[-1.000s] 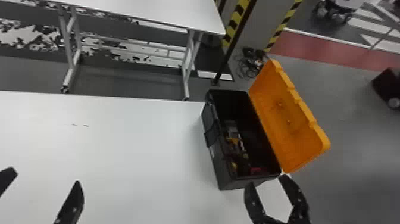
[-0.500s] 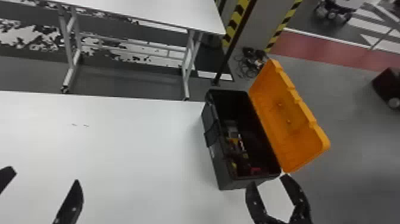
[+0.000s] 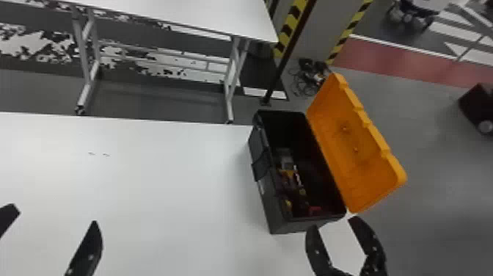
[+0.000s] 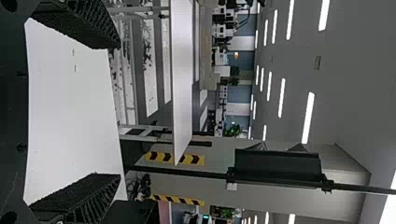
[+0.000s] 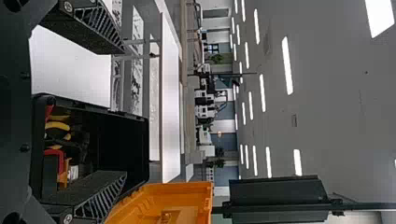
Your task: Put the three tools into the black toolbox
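Note:
In the head view my left gripper (image 3: 55, 224) is parked open at the lower left over the white table, and my right gripper (image 3: 333, 224) stands open just in front of the toolbox's near end. The black toolbox (image 3: 267, 198) has its orange lid (image 3: 352, 146) swung open to the right. Inside lie several tools (image 3: 293, 180), jumbled together along its left part. In the left wrist view the left gripper (image 4: 102, 112) holds nothing. In the right wrist view the right gripper (image 5: 116, 112) is spread wide, with red and yellow tool handles (image 5: 58, 126) in the toolbox beyond.
The white table (image 3: 146, 191) stretches left of the toolbox, with two small dark marks on it. A second white table (image 3: 190, 14) stands farther back. Behind the toolbox are a dark pole (image 3: 289, 55) and cables (image 3: 306, 80) on the floor.
The right gripper has shifted very slightly to the right in the head view. The left gripper, toolbox and tools show no clear movement.

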Robot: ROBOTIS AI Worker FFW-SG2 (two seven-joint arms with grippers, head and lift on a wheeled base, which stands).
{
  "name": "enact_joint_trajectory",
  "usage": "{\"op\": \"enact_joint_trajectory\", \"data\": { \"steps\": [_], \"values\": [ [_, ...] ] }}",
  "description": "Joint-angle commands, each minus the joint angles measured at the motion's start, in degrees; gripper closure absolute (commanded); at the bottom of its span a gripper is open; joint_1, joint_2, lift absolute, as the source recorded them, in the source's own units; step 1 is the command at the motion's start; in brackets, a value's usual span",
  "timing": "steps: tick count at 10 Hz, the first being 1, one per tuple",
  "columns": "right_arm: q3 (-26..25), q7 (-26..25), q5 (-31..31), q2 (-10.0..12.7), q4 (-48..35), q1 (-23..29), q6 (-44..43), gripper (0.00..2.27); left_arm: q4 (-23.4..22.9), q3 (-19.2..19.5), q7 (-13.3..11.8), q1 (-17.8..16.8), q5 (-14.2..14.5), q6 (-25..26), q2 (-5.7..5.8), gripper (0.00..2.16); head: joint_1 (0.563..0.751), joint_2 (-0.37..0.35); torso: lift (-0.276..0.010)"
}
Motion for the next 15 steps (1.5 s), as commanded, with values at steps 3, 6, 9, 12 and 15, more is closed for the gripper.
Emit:
{"op": "enact_joint_trajectory", "data": {
  "steps": [3, 6, 9, 12, 15],
  "values": [
    [-0.4, 0.2, -0.7, 0.1, 0.0, 0.5, -0.9, 0.08, -0.3, 0.0, 0.1, 0.1, 0.0, 0.2, 0.01, 0.01, 0.695, -0.35, -0.051],
    [-0.3, 0.4, -1.1, 0.1, 0.0, 0.5, -1.8, 0.08, -0.7, 0.1, 0.2, 0.5, -0.2, 0.2, 0.01, 0.01, 0.695, -0.35, -0.051],
    [-0.3, 0.9, -1.6, 0.1, 0.7, 0.7, -3.0, 0.08, -0.6, 0.2, 0.4, 0.7, -0.2, 0.2, -0.08, 0.01, 0.695, -0.35, -0.051],
    [-0.3, 0.9, -1.6, 0.1, 0.8, 0.9, -4.1, 0.08, -0.6, 0.1, 0.5, 0.7, -0.2, 0.0, -0.16, 0.01, 0.695, -0.35, -0.051],
    [-0.4, 1.1, -2.1, 0.1, 0.8, 1.2, -5.3, 0.07, -0.2, -0.1, 0.4, 0.6, -0.3, -0.7, -0.25, 0.01, 0.695, -0.35, -0.051]
  ]
}}
